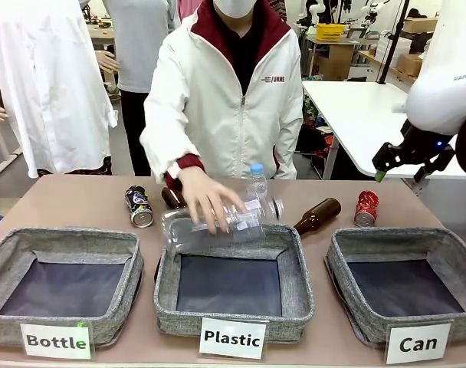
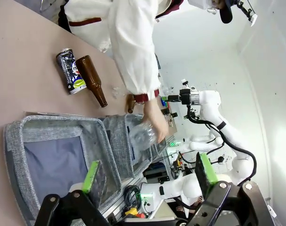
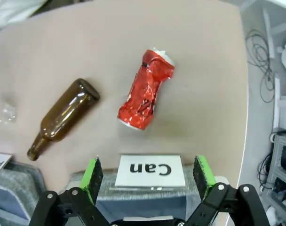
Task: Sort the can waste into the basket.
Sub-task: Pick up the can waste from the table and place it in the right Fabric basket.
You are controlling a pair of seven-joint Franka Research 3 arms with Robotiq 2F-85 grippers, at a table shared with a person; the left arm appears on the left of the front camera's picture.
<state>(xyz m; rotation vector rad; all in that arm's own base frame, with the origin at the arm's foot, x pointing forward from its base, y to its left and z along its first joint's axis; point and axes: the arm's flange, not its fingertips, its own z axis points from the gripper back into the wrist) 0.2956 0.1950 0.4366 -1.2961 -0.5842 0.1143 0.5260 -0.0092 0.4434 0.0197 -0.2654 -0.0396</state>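
The crushed red can [image 1: 365,208] lies on the table just behind the grey basket [image 1: 386,236] signed "Can". In the right wrist view the red can [image 3: 146,89] lies beyond the basket's sign [image 3: 151,170], ahead of my right gripper [image 3: 149,175], which is open and holds nothing. From the front, my right gripper [image 1: 402,170] hangs above and right of that can. The dark printed can [image 1: 139,207] lies at the far left of the table. My left gripper [image 2: 149,174] is open off to the side of the bins, well short of the dark can [image 2: 71,71].
A person's hand [image 1: 206,201] holds a clear plastic bottle [image 1: 218,222] over the "Plastic" bin [image 1: 294,268]. Brown glass bottles [image 1: 317,216] [image 1: 173,198] lie behind the bins. The "Bottle" bin [image 1: 18,238] stands at the left. A brown bottle [image 3: 63,117] lies left of the red can.
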